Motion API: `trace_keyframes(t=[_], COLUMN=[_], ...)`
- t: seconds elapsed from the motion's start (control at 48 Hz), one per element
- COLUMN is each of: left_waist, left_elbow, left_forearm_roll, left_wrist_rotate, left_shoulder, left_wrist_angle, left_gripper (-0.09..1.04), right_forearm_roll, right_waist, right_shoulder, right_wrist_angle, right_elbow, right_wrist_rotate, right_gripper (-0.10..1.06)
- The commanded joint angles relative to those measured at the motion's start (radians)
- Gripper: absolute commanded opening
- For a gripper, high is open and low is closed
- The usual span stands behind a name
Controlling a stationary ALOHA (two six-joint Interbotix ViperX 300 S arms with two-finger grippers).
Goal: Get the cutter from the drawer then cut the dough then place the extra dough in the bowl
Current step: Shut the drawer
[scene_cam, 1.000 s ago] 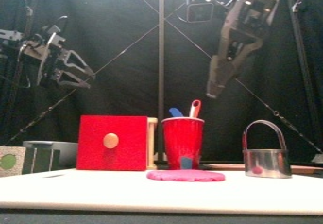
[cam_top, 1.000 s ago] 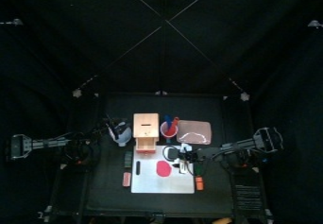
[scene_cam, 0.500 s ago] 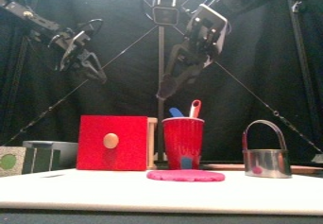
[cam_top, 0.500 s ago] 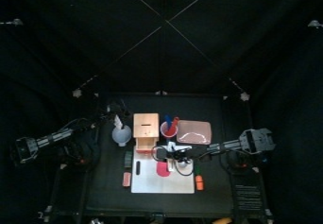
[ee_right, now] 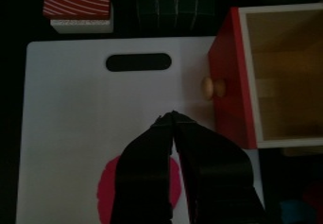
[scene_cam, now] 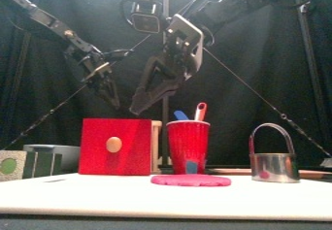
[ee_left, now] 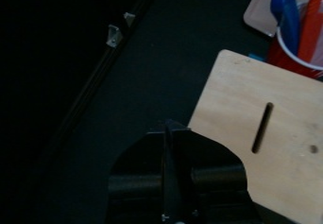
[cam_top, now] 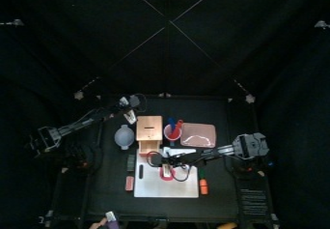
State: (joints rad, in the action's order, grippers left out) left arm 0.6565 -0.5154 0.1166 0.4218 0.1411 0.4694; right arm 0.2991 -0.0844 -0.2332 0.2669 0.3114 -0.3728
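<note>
1. Right end effector (ee_right: 171,117): your jaws are pressed together with nothing between them. It hangs over the white cutting board (ee_right: 76,105), just beside the knob (ee_right: 214,88) on the red drawer front (ee_right: 235,48) of the wooden box (ee_right: 288,77). Compared with half a second ago it has slid left across the board toward the box and sits lower in the front view (scene_cam: 140,110).

2. Left end effector (ee_left: 167,162): your jaws are closed to a thin line and empty. It is raised near the box's slotted top (ee_left: 271,114), off its back-left side in the top view (cam_top: 129,105). Since the earlier frame it has moved toward the back of the tabletop (cam_top: 103,189).

3. Dough (scene_cam: 191,180): a flat pink-red disc on the board, in front of the red cup (scene_cam: 188,147). It has not shifted.

4. Cutter (scene_cam: 273,161): stands upright with its wire handle up, right of the cup and well apart from both end effectors. It is in the same place as before.

5. Red cup: holds a blue knife (scene_cam: 181,115) and a red knife (scene_cam: 200,111).

6. Bowl (scene_cam: 46,158): blue-grey, on the tabletop left of the box.

7. Red-and-white striped toy (ee_right: 78,10): lies just past the board's grip-hole end.
</note>
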Motion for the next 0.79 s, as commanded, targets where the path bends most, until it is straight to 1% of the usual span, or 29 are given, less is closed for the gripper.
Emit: trace_keyframes(t=[0.021,0.208,0.333,0.438,0.583,0.708,0.792], left_waist=[0.006,0.018,0.041,0.063,0.074,0.071,0.067], left_elbow=[0.109,0.198,0.25,0.279,0.29,0.299,0.307], left_forearm_roll=[0.035,0.109,0.173,0.225,0.247,0.218,0.198], left_wrist_rotate=[0.061,0.204,0.308,0.37,0.397,0.4,0.396], left_shoulder=[-0.075,-0.167,-0.212,-0.241,-0.265,-0.29,-0.308], left_wrist_angle=[0.057,0.138,0.202,0.261,0.282,0.298,0.325], left_gripper=[0.45,0.43,0.38,0.35,0.35,0.35,0.35], right_forearm_roll=[-0.02,-0.035,-0.049,-0.049,-0.046,-0.044,-0.038], right_waist=[0.002,0.0,0.002,0.002,0.008,0.008,0.015], right_shoulder=[0.0,-0.026,-0.054,-0.077,-0.115,-0.146,-0.16], right_wrist_angle=[-0.006,-0.006,-0.008,0.002,0.026,0.06,0.081], right_elbow=[-0.043,-0.071,-0.087,-0.112,-0.146,-0.179,-0.202], right_wrist_rotate=[0.0,-0.002,-0.002,-0.002,0.0,0.0,0.002], right_gripper=[0.24,0.16,0.15,0.15,0.15,0.15,0.15])
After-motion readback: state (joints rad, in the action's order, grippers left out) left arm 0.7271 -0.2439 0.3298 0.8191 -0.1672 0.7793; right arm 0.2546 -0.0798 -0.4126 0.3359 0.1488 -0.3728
